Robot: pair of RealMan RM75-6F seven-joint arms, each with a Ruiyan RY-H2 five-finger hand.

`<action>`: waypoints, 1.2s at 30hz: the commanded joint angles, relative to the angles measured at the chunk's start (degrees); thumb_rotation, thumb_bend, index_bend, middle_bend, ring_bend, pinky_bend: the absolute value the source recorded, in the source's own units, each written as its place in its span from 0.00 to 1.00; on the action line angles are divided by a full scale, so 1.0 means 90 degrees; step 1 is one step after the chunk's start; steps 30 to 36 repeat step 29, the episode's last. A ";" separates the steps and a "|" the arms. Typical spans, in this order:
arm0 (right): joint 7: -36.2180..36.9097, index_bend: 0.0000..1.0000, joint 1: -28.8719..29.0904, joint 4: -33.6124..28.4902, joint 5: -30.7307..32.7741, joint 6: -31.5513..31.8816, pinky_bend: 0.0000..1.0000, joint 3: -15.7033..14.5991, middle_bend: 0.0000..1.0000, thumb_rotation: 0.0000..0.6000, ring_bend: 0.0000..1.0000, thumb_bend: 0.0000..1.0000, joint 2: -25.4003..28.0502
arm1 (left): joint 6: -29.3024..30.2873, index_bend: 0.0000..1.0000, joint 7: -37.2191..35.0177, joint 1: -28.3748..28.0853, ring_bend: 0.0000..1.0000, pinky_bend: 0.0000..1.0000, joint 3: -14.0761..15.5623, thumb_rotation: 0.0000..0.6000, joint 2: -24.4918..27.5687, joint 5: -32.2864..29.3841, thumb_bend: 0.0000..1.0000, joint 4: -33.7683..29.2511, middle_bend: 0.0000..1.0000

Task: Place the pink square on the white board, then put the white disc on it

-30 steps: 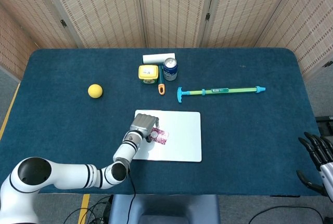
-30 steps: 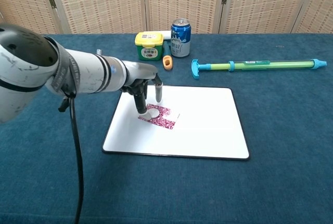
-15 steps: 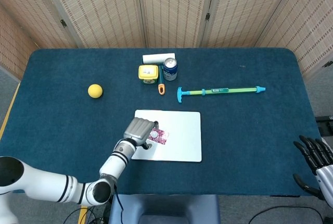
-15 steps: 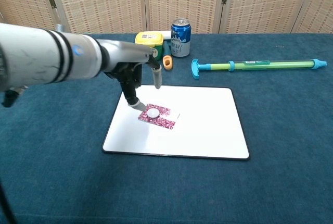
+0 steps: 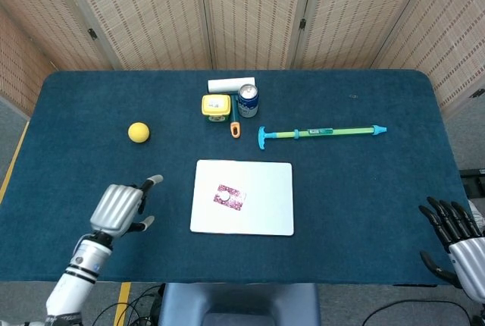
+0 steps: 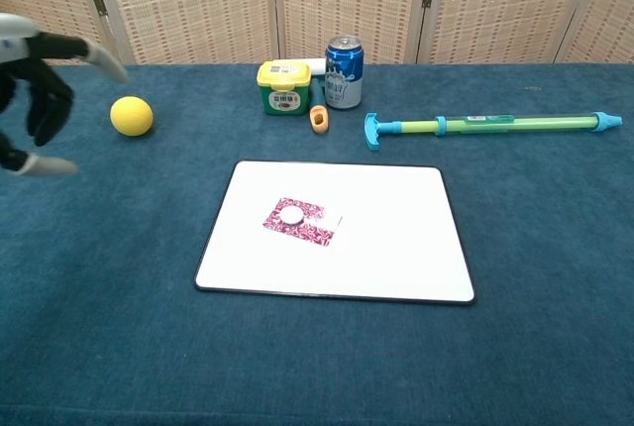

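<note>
Head view shows our left hand (image 5: 120, 208) spread and empty beside the white board (image 5: 265, 182); the white disc (image 5: 224, 197) sits on the pink square (image 5: 229, 198), so both placements look finished; our right hand (image 5: 455, 239) is spread too.

I'm seeing a yellow ball (image 5: 138, 132) sitting on the dark blue cloth-covered table (image 5: 364, 189), a little beyond the fingers (image 5: 151, 181) of the left hand (image 5: 117, 208). Well apart from those fingers, further off and to their right, a yellow-lidded green tub (image 5: 216, 106) is standing just beside a blue drinks can (image 5: 248, 101), with a white cylinder (image 5: 231, 85) lying behind them and a small orange object (image 5: 235, 130) in front. Further right still, a long green and blue plastic pump toy (image 5: 318, 133) is lying flat. Woven screen panels (image 5: 250, 7) are standing behind the table.
</note>
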 commanded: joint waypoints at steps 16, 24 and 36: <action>-0.0955 0.00 0.0106 -0.0328 0.0456 -0.0531 0.00 0.0144 0.00 1.00 0.00 0.24 -0.0210 | 0.2038 0.10 -0.2485 0.3160 0.03 0.23 0.0556 1.00 -0.0526 0.2740 0.27 0.3663 0.06; -0.1204 0.00 0.0060 -0.0424 0.0329 -0.0494 0.00 0.0073 0.00 1.00 0.00 0.24 -0.0271 | 0.1514 0.10 -0.2568 0.3321 0.03 0.23 0.0418 1.00 -0.0214 0.2653 0.27 0.3314 0.06; -0.1346 0.00 0.0089 -0.0469 0.0303 -0.0493 0.00 0.0114 0.00 1.00 0.00 0.24 -0.0316 | 0.1506 0.10 -0.2749 0.3481 0.03 0.23 0.0275 1.00 -0.0130 0.2763 0.27 0.3367 0.06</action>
